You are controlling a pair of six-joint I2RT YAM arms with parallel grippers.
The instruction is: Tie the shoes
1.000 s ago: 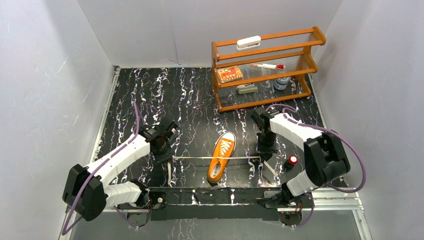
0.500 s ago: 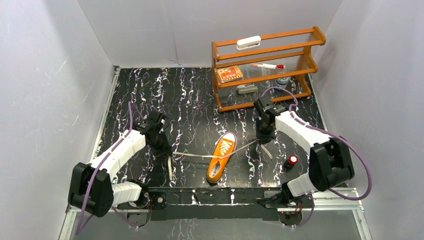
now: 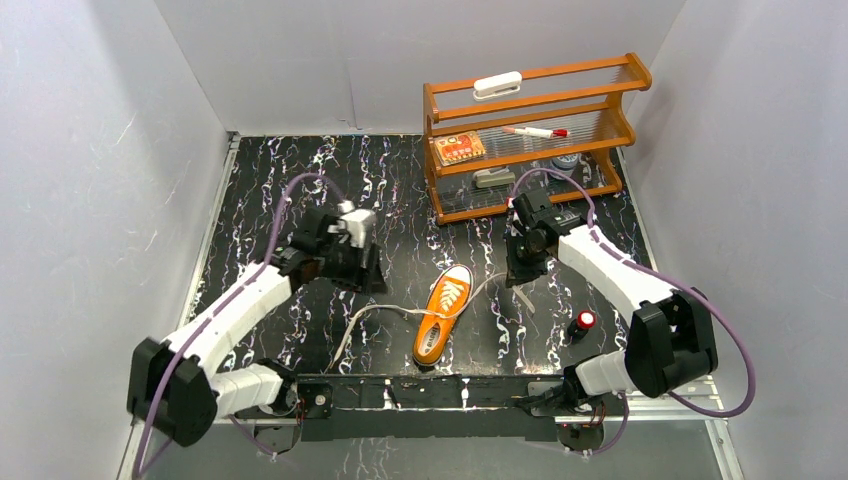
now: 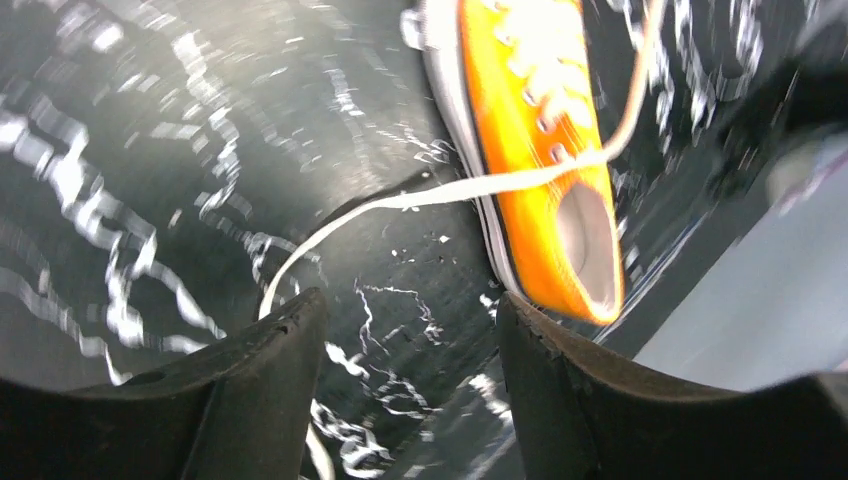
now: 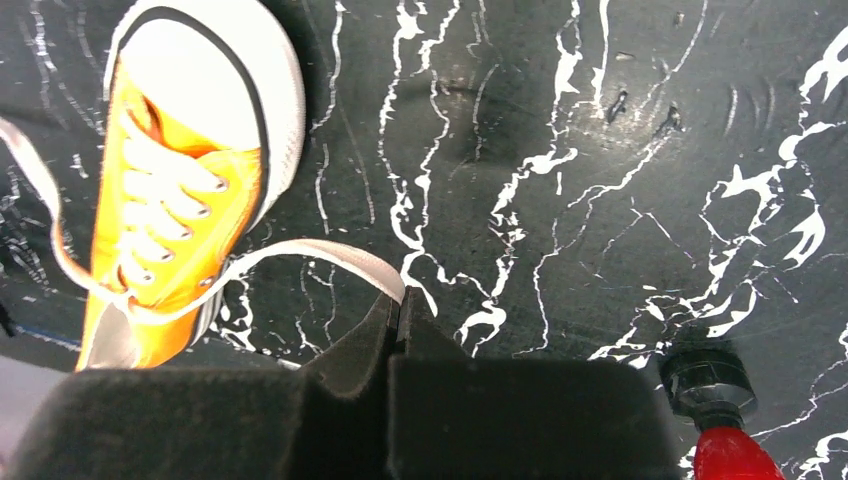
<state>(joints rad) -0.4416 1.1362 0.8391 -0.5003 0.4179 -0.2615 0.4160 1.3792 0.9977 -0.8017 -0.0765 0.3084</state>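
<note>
**Examiner:** Begin with the largest item.

**Inspector:** A black, white-veined worktop (image 3: 400,180). At its far right stands a wooden shelf rack (image 3: 431,130) of three tiers. The items on it include a red-capped marker and a small printed box.

**Examiner:** The arms?

**Inspector:** The left arm (image 3: 235,310) reaches in from the left. The left gripper (image 4: 408,310) is raised over the worktop, left of the shoe, its jaws well apart and nothing between them. The right arm (image 3: 610,265) reaches in front of the rack. The right gripper (image 5: 397,310) sits just right of the shoe's toe, its jaws pressed together on a lace.

**Examiner:** Location of the shoe?

**Inspector:** The orange sneaker (image 3: 441,315) rests upright on its sole between the two arms, toward the near edge. Its white toe cap points away from the bases, angled slightly right. Neither gripper touches the shoe itself.

**Examiner:** The laces?

**Inspector:** Both are white. The right lace (image 5: 320,250) arcs from the eyelets to the right gripper and is pinched at the fingertips. The left lace (image 3: 375,312) leaves the shoe leftward and lies slack on the worktop, curving toward the near edge, apart from the left gripper. I cannot tell whether a knot sits over the tongue.

**Examiner:** Anything smaller?

**Inspector:** One small black item with a red cap (image 3: 584,321) stands on the worktop right of the shoe, beside the right arm.
</note>
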